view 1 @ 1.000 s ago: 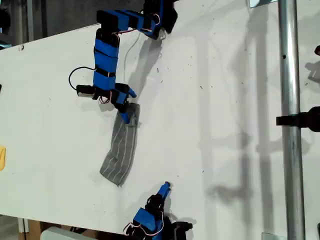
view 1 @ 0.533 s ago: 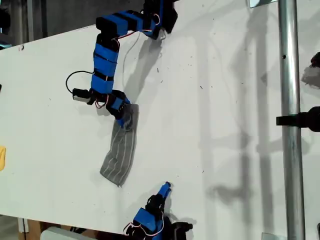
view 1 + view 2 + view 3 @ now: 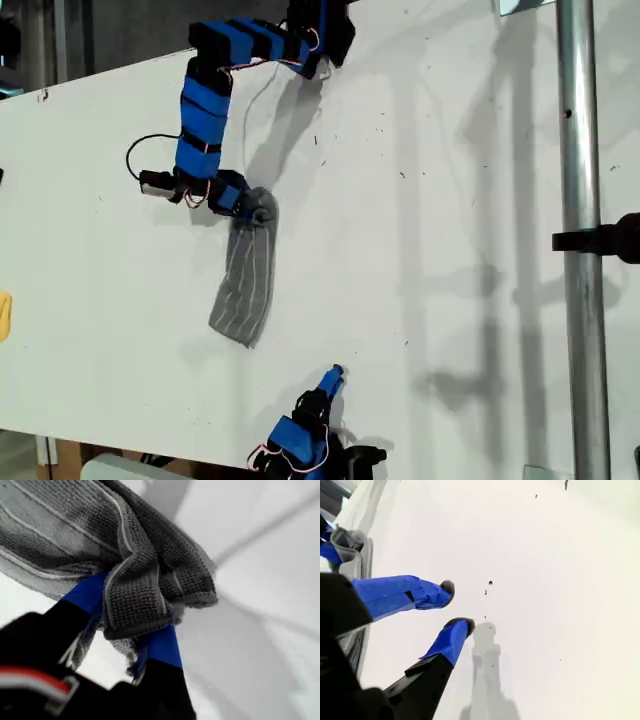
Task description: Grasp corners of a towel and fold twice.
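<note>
My first gripper (image 3: 252,208) pinches the towel (image 3: 245,285), trailing lengthwise toward the exterior view's bottom.

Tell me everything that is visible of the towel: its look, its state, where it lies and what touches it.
The towel is a thin grey cloth with fine pale stripes, of knitted-looking weave. It is folded into a narrow strip on the white table, left of centre in the exterior view. One end is bunched and clamped in my first gripper; the other end rests on the table. My second gripper is open, apart from it.
</note>
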